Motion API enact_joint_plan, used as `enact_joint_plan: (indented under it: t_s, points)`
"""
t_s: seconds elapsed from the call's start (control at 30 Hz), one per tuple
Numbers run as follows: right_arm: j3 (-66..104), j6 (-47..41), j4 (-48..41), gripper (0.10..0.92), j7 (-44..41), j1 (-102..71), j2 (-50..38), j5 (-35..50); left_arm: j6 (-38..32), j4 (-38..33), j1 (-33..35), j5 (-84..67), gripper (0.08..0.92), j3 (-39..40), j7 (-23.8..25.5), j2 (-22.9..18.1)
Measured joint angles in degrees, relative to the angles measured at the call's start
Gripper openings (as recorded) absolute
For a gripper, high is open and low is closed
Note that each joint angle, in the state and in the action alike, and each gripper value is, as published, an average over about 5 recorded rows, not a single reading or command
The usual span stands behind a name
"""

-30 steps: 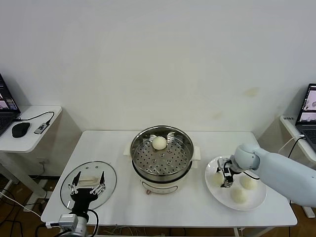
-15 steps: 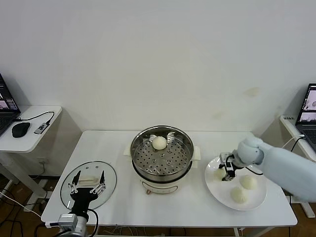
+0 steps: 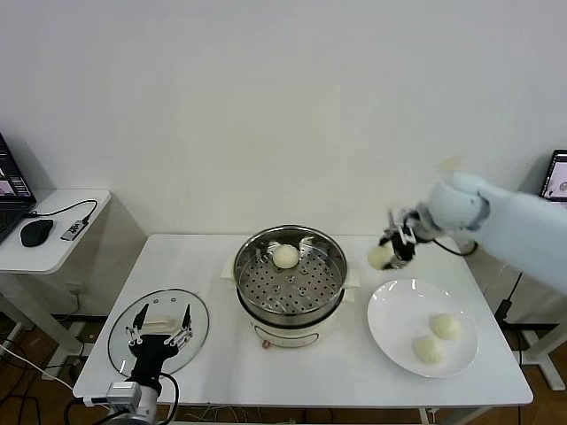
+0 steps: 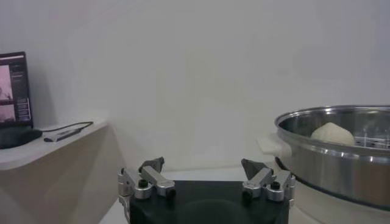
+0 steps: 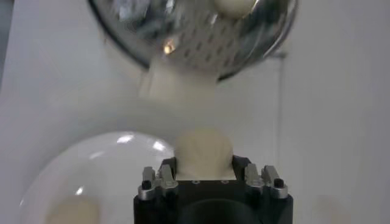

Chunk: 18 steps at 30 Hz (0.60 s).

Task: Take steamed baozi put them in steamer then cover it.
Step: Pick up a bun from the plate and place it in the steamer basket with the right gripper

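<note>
My right gripper is shut on a cream-white baozi, held in the air to the right of the steamer and above the table. The right wrist view shows that baozi pinched between the jaws, with the steamer farther off. One baozi lies on the perforated tray inside the steamer. Two more baozi rest on the white plate. My left gripper stands open and idle over the glass lid at the table's front left.
The white table ends close in front of the steamer and the plate. A side desk at the far left carries a mouse and cables. A laptop stands at the right edge.
My right gripper closed on a baozi on the plate, lifted it and carried it up and back toward the steamer's right side. The left arm stayed still.
</note>
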Motion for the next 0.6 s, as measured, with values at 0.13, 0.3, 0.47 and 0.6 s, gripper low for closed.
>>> enact_joint_plan:
  t_s: [0.13, 0.3, 0.47, 0.6]
  points:
    - [-1.72, -2.35, -1.04, 0.568, 2.01, 2.54, 5.56, 5.17, -0.05, 0.23, -0.2, 0.0, 0.823, -0.13, 0.0, -0.32]
    - [-2.88, -5.3, -3.7, 0.568, 4.8, 3.09, 13.15, 10.3, -0.22, 0.59, -0.32, 0.03, 0.823, -0.32, -0.03, -0.55]
    - [-3.32, -7.95, -7.09, 0.568, 7.42, 1.67, 20.18, 13.55, -0.33, 0.73, -0.5, 0.06, 0.823, -0.55, -0.04, -0.56]
    - [-3.53, -9.63, -9.85, 0.568, 9.2, -0.23, 24.86, 15.01, -0.41, 0.96, -0.58, 0.06, 0.823, -0.71, -0.04, -0.59]
